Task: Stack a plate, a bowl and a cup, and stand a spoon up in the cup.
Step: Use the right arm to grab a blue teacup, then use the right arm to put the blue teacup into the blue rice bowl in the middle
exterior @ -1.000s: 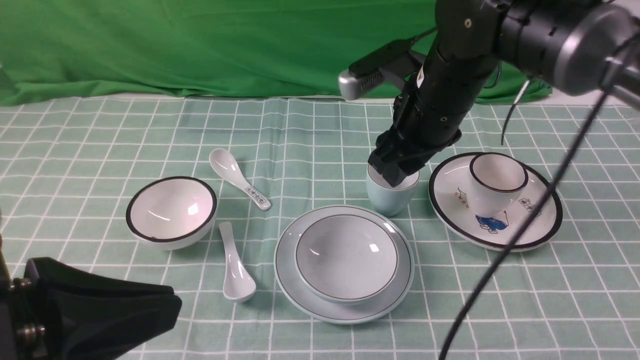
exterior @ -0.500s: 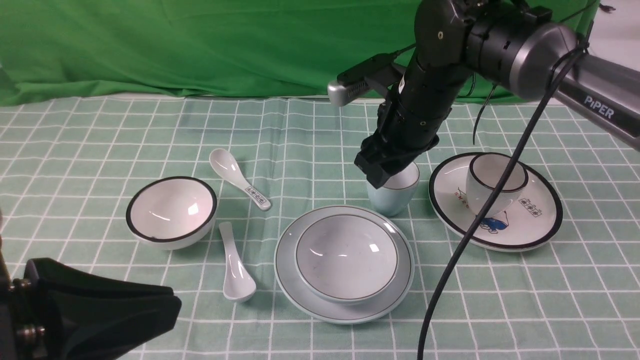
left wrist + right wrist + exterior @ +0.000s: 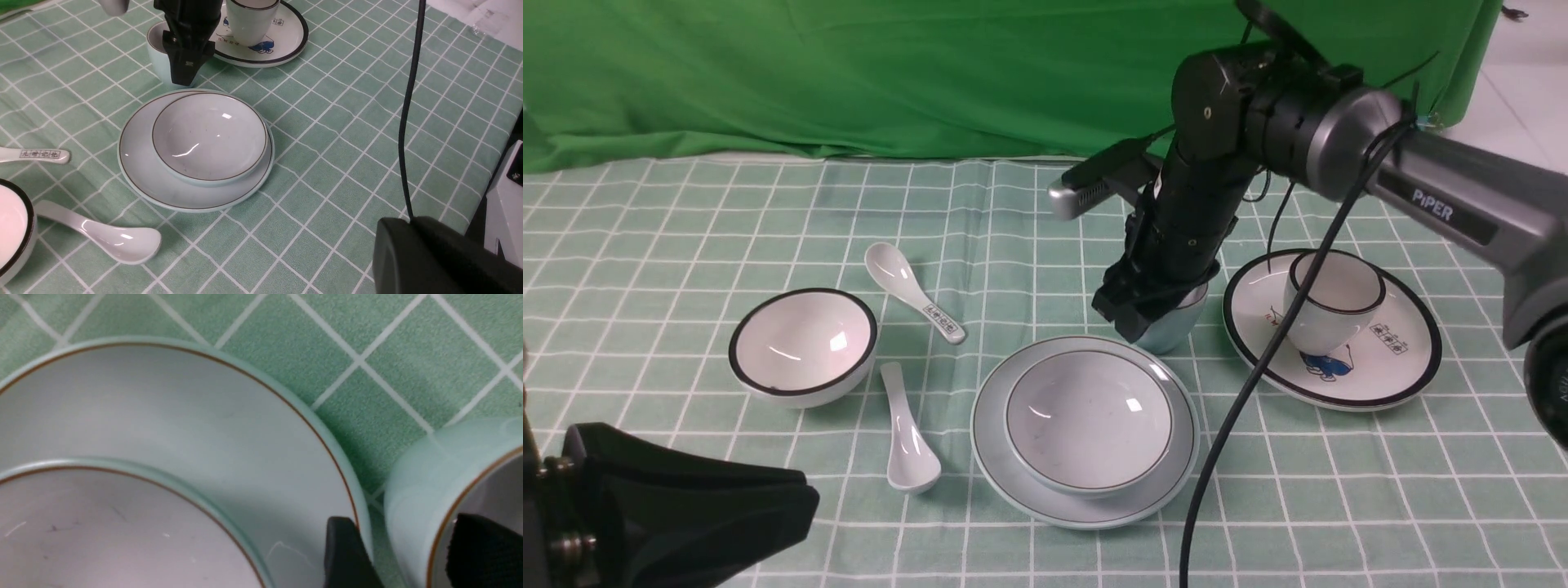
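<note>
The pale blue bowl (image 3: 1089,420) sits in the pale blue-grey plate (image 3: 1005,457) at the table's middle front. Just behind them, to the right, stands the small pale blue cup (image 3: 1180,325). My right gripper (image 3: 1150,314) is lowered over the cup's near-left rim. In the right wrist view one of its fingers (image 3: 345,555) is outside the cup (image 3: 412,490) with a slit of cloth between, and the other is inside; nothing is gripped. The plain spoon (image 3: 907,441) lies left of the plate. My left gripper (image 3: 686,506) hangs in the air at the front left, shut and empty.
A white black-rimmed bowl (image 3: 803,343) and a spoon with printed squares (image 3: 915,294) lie at the left. At the right, a white black-rimmed plate (image 3: 1388,376) carries a white cup (image 3: 1331,302). A black cable (image 3: 1258,392) hangs from the right arm across the front.
My right arm has swung left and dropped lower, bringing its fingers down astride the cup's wall, and the jaws have narrowed a little. The cup and the left arm have not moved.
</note>
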`<state>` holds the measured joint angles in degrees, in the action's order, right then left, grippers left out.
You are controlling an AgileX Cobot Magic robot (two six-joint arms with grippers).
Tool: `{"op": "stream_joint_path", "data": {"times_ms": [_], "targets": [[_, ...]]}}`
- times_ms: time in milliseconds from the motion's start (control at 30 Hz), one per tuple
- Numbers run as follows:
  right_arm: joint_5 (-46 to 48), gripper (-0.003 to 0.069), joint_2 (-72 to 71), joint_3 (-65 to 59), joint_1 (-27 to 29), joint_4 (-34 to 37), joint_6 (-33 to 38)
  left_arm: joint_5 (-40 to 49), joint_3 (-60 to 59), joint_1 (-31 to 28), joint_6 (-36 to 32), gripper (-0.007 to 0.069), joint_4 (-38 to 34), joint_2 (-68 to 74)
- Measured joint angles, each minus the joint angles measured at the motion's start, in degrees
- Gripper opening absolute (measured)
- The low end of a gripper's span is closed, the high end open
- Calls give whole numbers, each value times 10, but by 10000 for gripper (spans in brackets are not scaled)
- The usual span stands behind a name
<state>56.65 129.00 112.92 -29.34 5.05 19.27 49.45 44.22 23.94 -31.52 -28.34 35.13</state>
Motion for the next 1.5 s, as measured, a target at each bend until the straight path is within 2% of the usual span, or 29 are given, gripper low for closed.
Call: {"op": "stream_joint_path", "data": {"times_ms": [100,200,300,567,700,867,1200,1500], "targets": [[4,269,1,-1,0,0,8,2,0,0,0,9,0,0],[10,127,1,0,0,0,14,4,0,0,0,9,0,0],[20,81,-3,0,0,-4,16,5,0,0,0,9,3,0],[78,81,-87,-1,-32,-5,-8,5,0,0,0,9,30,0],[79,81,-135,-18,-100,-2,-33,5,0,0,0,9,36,0],[72,81,-133,-92,-144,4,-51,9,0,0,0,9,37,0],[-3,81,-126,-150,-143,-4,-65,16,0,0,0,9,39,0],[-15,91,-104,-150,-143,-5,-70,14,0,0,0,10,39,0]]}}
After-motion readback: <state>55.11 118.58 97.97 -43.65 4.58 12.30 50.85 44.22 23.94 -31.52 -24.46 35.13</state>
